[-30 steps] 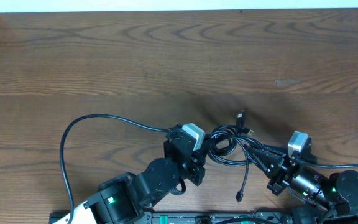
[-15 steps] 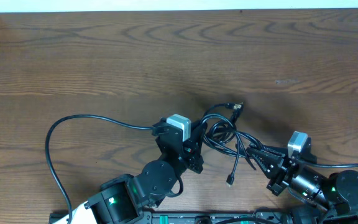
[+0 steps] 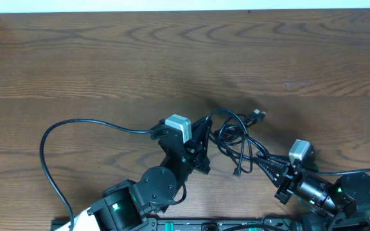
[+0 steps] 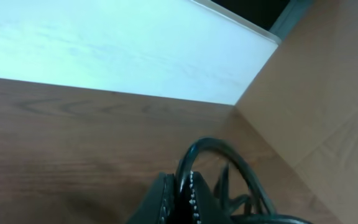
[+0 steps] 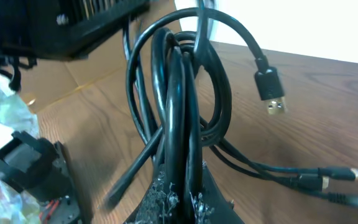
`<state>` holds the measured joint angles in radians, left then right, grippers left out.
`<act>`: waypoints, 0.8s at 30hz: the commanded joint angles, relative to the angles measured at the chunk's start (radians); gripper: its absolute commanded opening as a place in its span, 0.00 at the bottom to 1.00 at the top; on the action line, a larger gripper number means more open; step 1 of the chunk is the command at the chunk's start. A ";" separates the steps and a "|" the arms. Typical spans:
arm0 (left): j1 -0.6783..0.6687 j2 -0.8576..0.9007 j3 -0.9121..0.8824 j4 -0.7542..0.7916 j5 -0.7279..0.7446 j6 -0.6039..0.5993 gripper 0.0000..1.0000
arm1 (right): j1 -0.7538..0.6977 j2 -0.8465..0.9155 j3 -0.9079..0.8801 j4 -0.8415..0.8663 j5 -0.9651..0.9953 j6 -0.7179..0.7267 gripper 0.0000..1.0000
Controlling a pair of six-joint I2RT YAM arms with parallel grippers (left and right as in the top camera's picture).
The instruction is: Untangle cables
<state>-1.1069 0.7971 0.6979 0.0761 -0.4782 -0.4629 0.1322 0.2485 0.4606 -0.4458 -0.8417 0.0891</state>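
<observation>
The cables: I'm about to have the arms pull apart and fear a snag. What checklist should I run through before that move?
1. Left gripper shut on the cables: ok, a strand rises from between its fingers.
2. Right gripper shut on them: ok.
3. Right gripper holds a single strand: not ok, several are clamped together.
4. Tangle between the grippers opened up: not ok, strands overlap in the overhead view.
5. USB plug free of the tangle: cannot tell; it hangs right beside a curved strand.
</observation>
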 commanded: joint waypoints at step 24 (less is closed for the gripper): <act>0.015 -0.008 0.027 -0.255 0.101 -0.176 0.72 | 0.000 -0.004 0.003 0.126 0.022 0.109 0.01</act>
<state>-1.0946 0.7948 0.7025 -0.1555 -0.3916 -0.5148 0.1322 0.2485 0.4568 -0.3439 -0.8150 0.1371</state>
